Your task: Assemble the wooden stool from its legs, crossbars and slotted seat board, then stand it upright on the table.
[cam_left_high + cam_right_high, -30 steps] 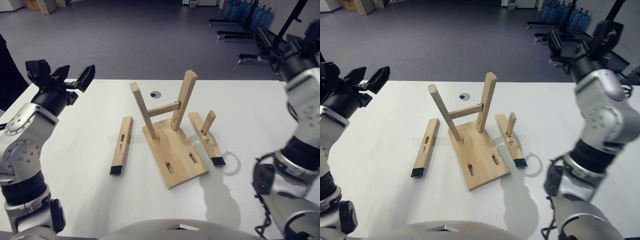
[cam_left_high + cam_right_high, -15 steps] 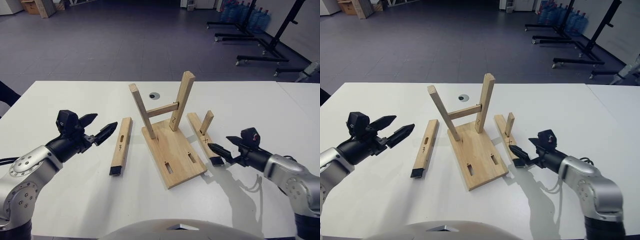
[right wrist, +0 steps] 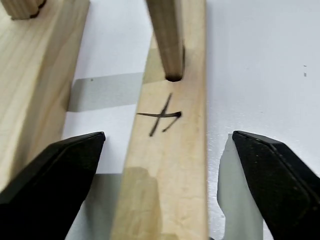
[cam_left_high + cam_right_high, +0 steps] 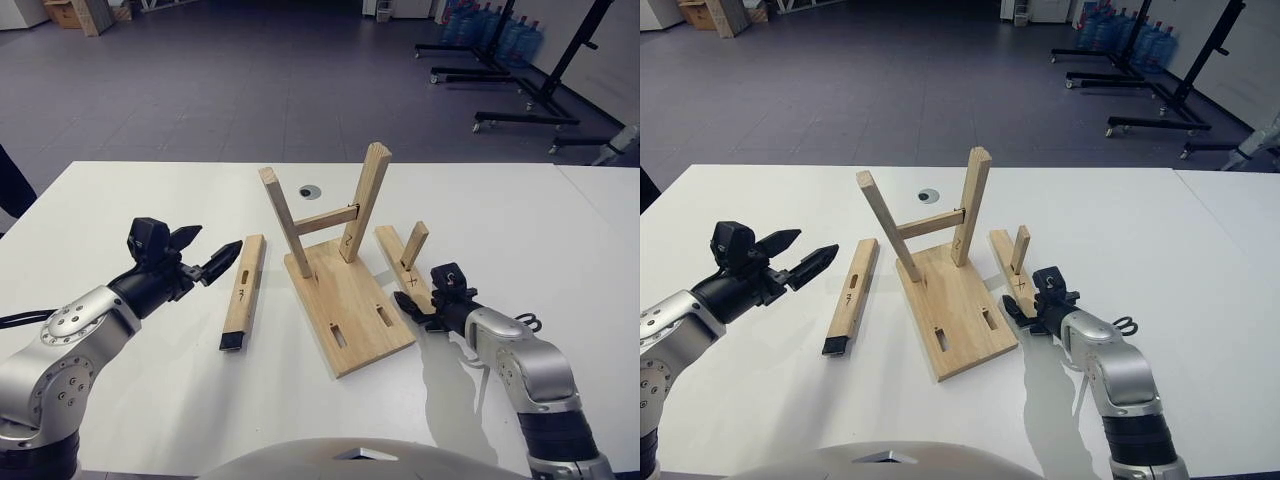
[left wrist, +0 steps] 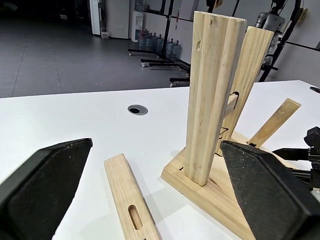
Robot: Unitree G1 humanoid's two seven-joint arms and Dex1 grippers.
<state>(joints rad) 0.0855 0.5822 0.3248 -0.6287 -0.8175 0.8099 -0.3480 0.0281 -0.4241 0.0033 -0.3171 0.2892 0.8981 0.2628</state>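
Note:
The slotted seat board (image 4: 352, 300) lies flat mid-table with two legs (image 4: 366, 200) standing in it, joined by a crossbar (image 4: 326, 219). A loose slotted leg (image 4: 243, 288) lies to its left. My left gripper (image 4: 205, 258) hovers open just left of that leg, pointing at it (image 5: 131, 210). On the board's right lies another leg (image 4: 403, 268) with a short crossbar (image 4: 416, 244) stuck upright in it. My right gripper (image 4: 415, 305) is open, its fingers (image 3: 55, 170) straddling this leg's near end (image 3: 170, 150) low over the table.
A round hole (image 4: 311, 189) sits in the white table (image 4: 520, 230) behind the board. Bare tabletop spreads to the far left, far right and front. Black stands and water bottles (image 4: 490, 15) are on the floor beyond.
Both arms dropped from raised positions, only the right one to table height. In the last half second my right gripper slid in around the right leg's near end; my left gripper edged closer to the left leg.

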